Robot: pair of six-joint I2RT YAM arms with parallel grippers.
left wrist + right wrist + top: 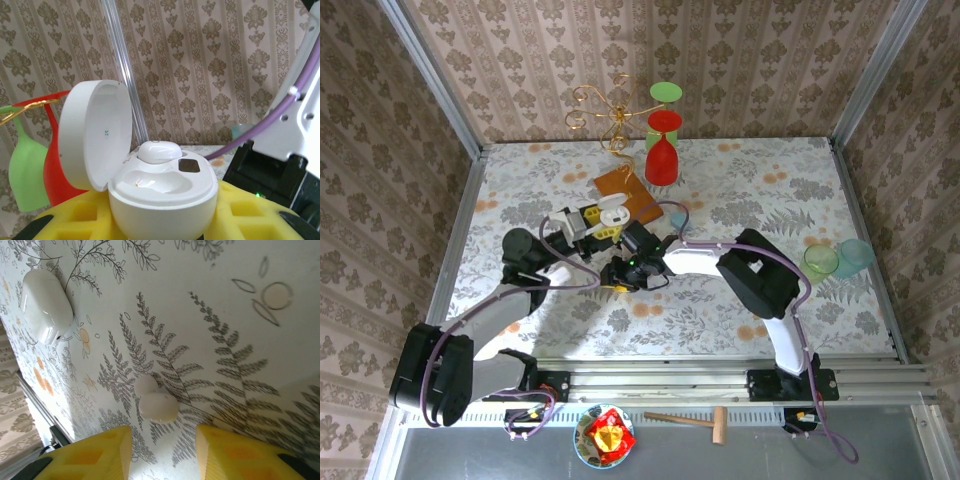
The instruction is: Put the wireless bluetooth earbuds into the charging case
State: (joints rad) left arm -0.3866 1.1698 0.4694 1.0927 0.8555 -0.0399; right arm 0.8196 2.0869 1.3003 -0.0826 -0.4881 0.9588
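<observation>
Earbud (157, 150), small, white plastic, sits in the far socket of the round white plastic charging case (160, 200), lid open. My left gripper (160, 220) clamps that case between yellow pads. Second white earbud (158, 406) lies on the fern-print tablecloth (225, 340), just ahead of my right gripper (162, 455), whose fingers stand apart.

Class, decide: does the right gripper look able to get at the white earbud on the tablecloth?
Probably yes: the right gripper is open and the white earbud lies ahead of its jaws, centred on the gap, with nothing between.
</observation>
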